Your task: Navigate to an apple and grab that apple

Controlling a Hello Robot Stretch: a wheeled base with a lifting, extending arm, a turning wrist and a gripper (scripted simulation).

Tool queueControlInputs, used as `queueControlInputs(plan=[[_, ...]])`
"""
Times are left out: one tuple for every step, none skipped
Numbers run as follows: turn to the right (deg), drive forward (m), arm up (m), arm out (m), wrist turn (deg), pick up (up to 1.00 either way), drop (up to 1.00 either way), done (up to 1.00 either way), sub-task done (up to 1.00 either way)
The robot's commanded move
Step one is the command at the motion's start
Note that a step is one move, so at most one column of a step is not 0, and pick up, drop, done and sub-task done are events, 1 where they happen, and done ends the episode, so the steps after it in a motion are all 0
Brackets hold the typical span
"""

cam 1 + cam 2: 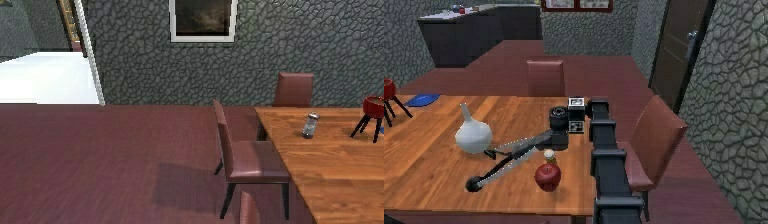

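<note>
desk (424,160) carries 1 red apple (548,176) by its near edge, 1 white vase (472,130), 1 blue plate (424,100) | pincer (480,168) near the apple; cannot tell whether clenched, released or grasping anything | chairs: 2, far chair (544,75), near chair (654,140) | forward view: 1 glass jar (311,125), 1 framed picture (203,18)

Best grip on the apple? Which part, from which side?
Probably the apple across its round middle, below the stem that points up. Come from the arm side view's right, where the table beside it is bare; the white vase stands to its upper left.
</note>
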Motion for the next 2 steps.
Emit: queueControlInputs(plan=[[0.0,0.0,0.0,0.0,45.0,0.0,0.0,0.0,0.0],[0.0,0.0,0.0,0.0,18.0,0.0,0.0,0.0,0.0]])
